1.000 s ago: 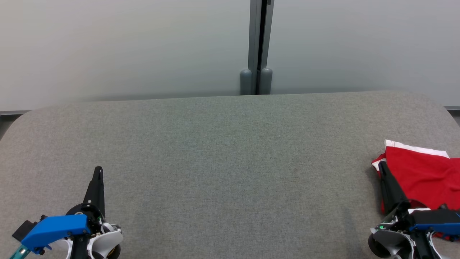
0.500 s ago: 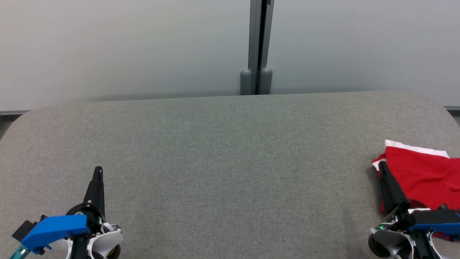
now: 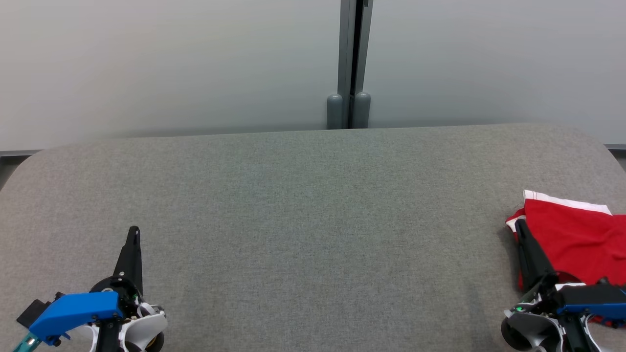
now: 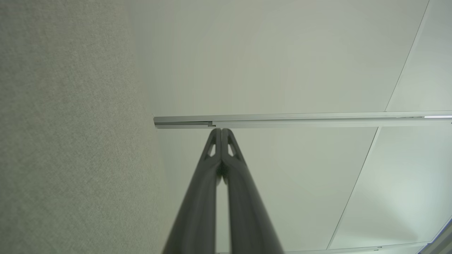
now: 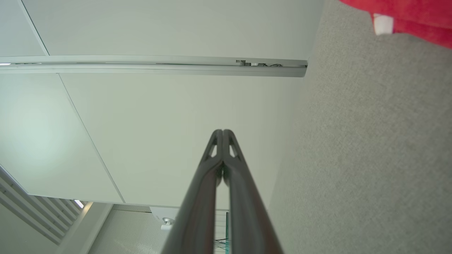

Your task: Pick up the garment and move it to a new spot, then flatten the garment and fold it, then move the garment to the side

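**Q:** Where's your garment sitting, and which way does it run?

**A:** Your red garment (image 3: pixel 572 239) is way over at the right end of the grey table (image 3: pixel 313 205), and the head view's right edge cuts it off. The white-trimmed edge faces the far wall. From the part you can see, the long axis looks like it runs roughly left to right, dipping a bit toward you. I can't really call it with half of it out of frame.

**Q:** And your claws?

**A:** Both are pinched fully together with nothing in them. Your right gripper (image 3: pixel 519 226) points away from you, right along the garment's left edge. Can't tell whether it actually touches the cloth. Your left gripper (image 3: pixel 133 234) is over bare table at the lower left, well apart from the garment and also pointing toward the wall.
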Controlling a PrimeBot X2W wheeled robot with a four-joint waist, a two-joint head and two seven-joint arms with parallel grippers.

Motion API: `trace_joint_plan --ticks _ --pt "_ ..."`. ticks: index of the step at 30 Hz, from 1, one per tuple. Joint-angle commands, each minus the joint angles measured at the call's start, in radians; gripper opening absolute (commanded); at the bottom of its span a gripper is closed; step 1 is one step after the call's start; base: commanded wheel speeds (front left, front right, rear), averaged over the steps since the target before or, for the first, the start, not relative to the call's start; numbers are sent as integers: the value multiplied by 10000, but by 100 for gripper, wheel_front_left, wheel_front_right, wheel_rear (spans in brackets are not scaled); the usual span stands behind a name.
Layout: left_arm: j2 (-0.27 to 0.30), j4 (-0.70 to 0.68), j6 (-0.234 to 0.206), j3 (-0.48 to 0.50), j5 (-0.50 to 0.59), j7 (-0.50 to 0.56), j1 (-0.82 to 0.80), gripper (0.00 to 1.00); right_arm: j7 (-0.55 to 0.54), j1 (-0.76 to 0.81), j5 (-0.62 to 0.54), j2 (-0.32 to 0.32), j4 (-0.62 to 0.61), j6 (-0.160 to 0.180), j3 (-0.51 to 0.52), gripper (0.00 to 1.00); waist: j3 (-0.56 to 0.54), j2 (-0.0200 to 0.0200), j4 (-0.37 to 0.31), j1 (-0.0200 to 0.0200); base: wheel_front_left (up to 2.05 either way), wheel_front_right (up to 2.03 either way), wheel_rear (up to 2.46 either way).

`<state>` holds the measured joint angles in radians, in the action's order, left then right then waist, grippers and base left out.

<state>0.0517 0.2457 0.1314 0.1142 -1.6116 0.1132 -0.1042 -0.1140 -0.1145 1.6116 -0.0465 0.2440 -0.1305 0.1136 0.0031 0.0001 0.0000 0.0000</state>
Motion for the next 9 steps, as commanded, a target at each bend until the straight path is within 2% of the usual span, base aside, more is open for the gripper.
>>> trace_joint_plan --ticks 1,9 --pt "-29 -45 -14 8 -27 50 -93 0 -35 128 29 -70 -34 -4 21 0 0 -1 0 0 0 0 0" --pt "-29 -45 -14 8 -28 49 -93 0 -35 128 29 -70 -34 -4 21 0 0 -1 0 0 0 0 0"
